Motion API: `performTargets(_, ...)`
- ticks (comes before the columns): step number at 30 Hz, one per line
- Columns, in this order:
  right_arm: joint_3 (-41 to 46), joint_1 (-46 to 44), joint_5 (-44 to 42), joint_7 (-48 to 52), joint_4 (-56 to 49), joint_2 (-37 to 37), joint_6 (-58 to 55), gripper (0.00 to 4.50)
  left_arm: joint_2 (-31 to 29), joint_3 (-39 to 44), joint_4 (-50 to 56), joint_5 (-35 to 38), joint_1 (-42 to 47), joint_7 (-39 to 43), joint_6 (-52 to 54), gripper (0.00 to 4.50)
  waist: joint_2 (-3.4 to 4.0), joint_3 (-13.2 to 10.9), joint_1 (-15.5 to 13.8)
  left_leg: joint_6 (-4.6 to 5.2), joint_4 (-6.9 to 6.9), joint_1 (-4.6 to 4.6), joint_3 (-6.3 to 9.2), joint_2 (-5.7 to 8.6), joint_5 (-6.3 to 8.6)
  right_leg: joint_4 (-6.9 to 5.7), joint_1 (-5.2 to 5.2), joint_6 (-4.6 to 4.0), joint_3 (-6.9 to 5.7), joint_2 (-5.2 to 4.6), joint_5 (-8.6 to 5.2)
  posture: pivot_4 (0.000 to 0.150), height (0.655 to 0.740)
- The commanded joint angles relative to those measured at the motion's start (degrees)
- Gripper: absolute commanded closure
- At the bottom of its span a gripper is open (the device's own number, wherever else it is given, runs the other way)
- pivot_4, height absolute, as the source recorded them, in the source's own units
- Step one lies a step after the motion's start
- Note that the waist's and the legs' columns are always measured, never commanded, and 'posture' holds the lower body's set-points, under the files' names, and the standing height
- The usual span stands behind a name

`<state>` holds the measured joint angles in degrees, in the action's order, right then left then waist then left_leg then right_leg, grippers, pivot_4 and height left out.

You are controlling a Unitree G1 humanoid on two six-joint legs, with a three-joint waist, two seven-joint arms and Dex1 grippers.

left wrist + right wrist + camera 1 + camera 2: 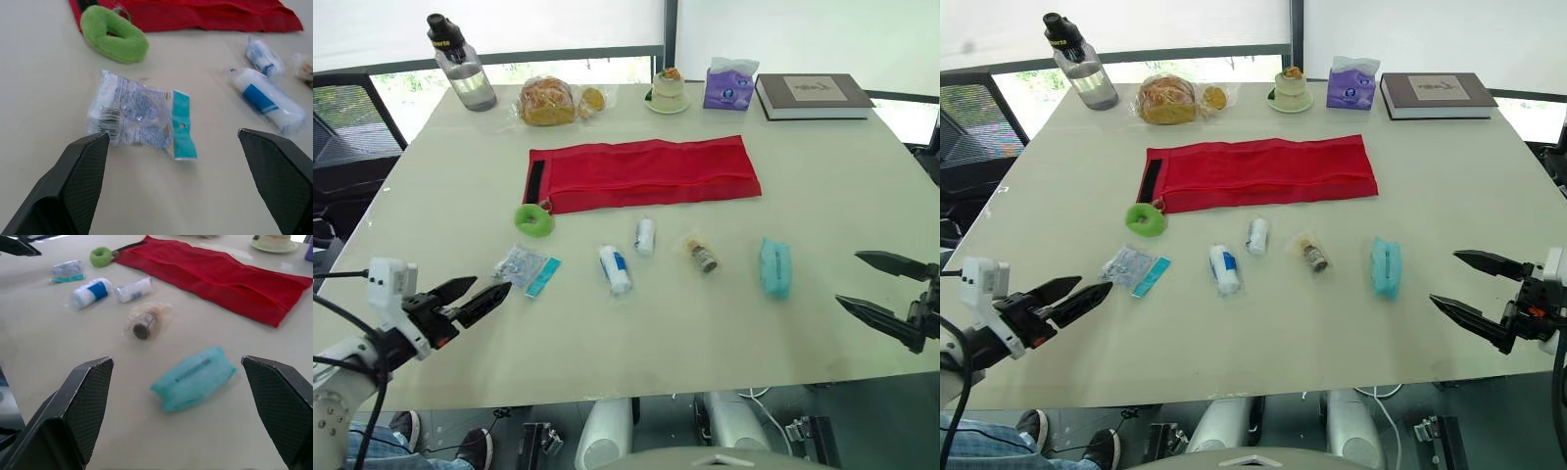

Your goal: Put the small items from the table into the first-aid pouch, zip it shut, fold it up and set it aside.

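Note:
The red first-aid pouch (641, 173) lies flat mid-table, with a green ring pull (534, 219) at its left end. In front of it, in a row, lie a clear packet with a teal strip (527, 268), a white-and-blue roll (615, 268), a smaller white roll (645, 236), a wrapped brown vial (701, 254) and a teal tissue pack (775, 267). My left gripper (492, 286) is open, just short of the packet (139, 120). My right gripper (847, 278) is open, to the right of the teal pack (193, 377), apart from it.
Along the far edge stand a water bottle (460, 64), bagged bread (548, 101), a small dessert on a plate (668, 90), a purple tissue box (729, 84) and a book (813, 96). Bare tabletop (705, 333) lies between the items and the near edge.

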<state>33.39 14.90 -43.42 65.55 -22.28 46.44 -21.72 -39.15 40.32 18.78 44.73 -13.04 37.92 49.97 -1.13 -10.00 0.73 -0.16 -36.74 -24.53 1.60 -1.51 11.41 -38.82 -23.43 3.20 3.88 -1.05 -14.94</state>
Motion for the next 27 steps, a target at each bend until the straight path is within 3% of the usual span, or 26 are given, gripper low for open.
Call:
performTargets(1, -2.3, -3.9, -4.7, -2.6, -5.8, 0.2, -2.4, 0.03, 3.3, -0.1, 3.6, 2.2, 2.7, -9.9, 4.6, 0.0, -0.02, 0.0, 0.0, 0.0, -0.01, -0.01, 0.01, 0.05, 0.0, 0.01, 0.0, -0.01, 0.0, 0.02, 0.01, 0.15, 0.74)
performTargets(13, -14.7, -20.9, -8.8, -10.5, -13.8, 0.8, -8.0, 0.03, 15.6, 4.6, 6.4, 14.1, 9.8, -37.3, 20.4, 0.0, -0.12, 0.1, 0.0, 0.0, -0.1, -0.03, 0.19, 0.19, 0.0, -0.05, 0.06, 0.01, -0.11, 0.03, 0.26, 0.15, 0.74)
performTargets(20, -20.6, -28.6, -10.0, -17.0, -14.9, -2.0, -10.7, 0.03, 18.6, 3.7, 5.8, 14.2, 12.4, -46.9, 21.4, 0.0, -0.06, 0.1, -0.1, -0.01, -0.1, 0.07, 0.25, 0.22, -0.01, -0.06, 0.16, -0.02, -0.15, 0.04, 0.27, 0.15, 0.74)
performTargets(27, -22.5, -30.1, -9.0, -18.3, -14.5, -2.7, -11.1, 0.03, 17.0, 0.1, 2.4, 9.6, 15.2, -48.0, 17.4, 0.0, -0.04, 0.1, 0.0, -0.01, 0.13, 0.72, 0.15, 0.23, 0.0, 0.0, 0.68, -0.26, -0.05, 0.04, 0.13, 0.15, 0.74)
